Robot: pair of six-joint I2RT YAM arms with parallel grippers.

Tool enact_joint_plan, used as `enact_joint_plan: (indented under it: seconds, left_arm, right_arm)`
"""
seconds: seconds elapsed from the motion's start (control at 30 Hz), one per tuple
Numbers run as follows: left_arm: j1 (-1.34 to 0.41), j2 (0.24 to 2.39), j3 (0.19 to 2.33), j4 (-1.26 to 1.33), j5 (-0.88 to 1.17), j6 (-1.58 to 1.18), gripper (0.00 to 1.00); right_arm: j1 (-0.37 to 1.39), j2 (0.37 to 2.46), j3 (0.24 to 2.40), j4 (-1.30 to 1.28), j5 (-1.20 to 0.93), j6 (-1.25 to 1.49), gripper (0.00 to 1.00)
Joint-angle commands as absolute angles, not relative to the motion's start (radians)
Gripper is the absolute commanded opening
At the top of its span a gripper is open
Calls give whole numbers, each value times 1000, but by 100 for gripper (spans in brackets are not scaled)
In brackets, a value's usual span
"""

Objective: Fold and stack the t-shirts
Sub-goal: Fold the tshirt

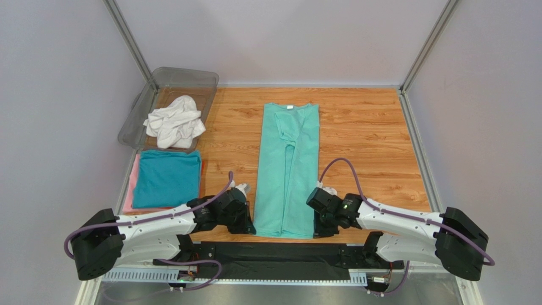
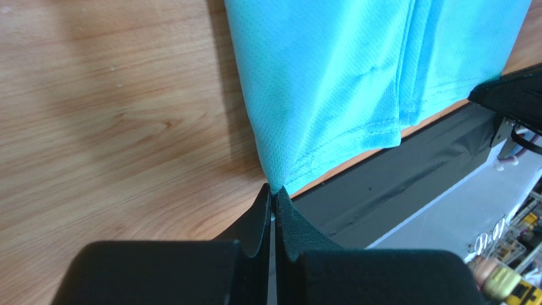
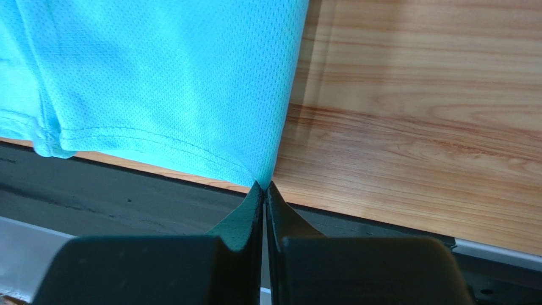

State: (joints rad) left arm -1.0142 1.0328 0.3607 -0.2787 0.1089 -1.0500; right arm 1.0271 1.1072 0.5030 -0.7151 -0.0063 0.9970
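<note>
A mint green t-shirt (image 1: 287,166) lies in the middle of the table as a long strip, both sides folded in, collar at the far end. My left gripper (image 2: 274,189) is shut on its near left hem corner (image 2: 280,175). At the other near corner (image 3: 257,171), my right gripper (image 3: 264,185) is pinched shut on the cloth. Both grippers sit low at the table's near edge, left (image 1: 249,227) and right (image 1: 318,230) of the hem. A folded teal-blue t-shirt (image 1: 166,178) rests on a pink one (image 1: 131,185) at the left. A crumpled white t-shirt (image 1: 174,122) lies in the bin.
A clear plastic bin (image 1: 191,79) stands at the back left corner. A black strip (image 1: 273,257) runs along the near edge between the arm bases. Grey walls and metal posts close in the wooden table (image 1: 369,140) on three sides.
</note>
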Motion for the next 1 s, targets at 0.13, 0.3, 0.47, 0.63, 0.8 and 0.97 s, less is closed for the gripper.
enact_joint_plan:
  seconds: [0.13,0.3,0.47,0.63,0.8,0.97]
  left_arm:
    - [-1031,979,431,-320,101,-1040,0]
    - [-1028,968,515,-383,11,-1003,0]
    - [-985,1064,667,-448,2,-930,0]
    - [-885,1152,800,-448,21,-825,0]
    - [-772,1270,951,-471,55,-726,0]
    - [-680,1393,1051,-459,144,-664,0]
  right_arm:
    - [1034,1051,584,-736,58,966,0]
    - [1026,1031,675,-802,146,911,0]
    - [960,1064,759,-813,205,829,0]
    - [878,1121,879,-790,255,712,0]
    - [744,1203,957,-727,221,631,0]
    - [667,1278,1057,-672,210,560,0]
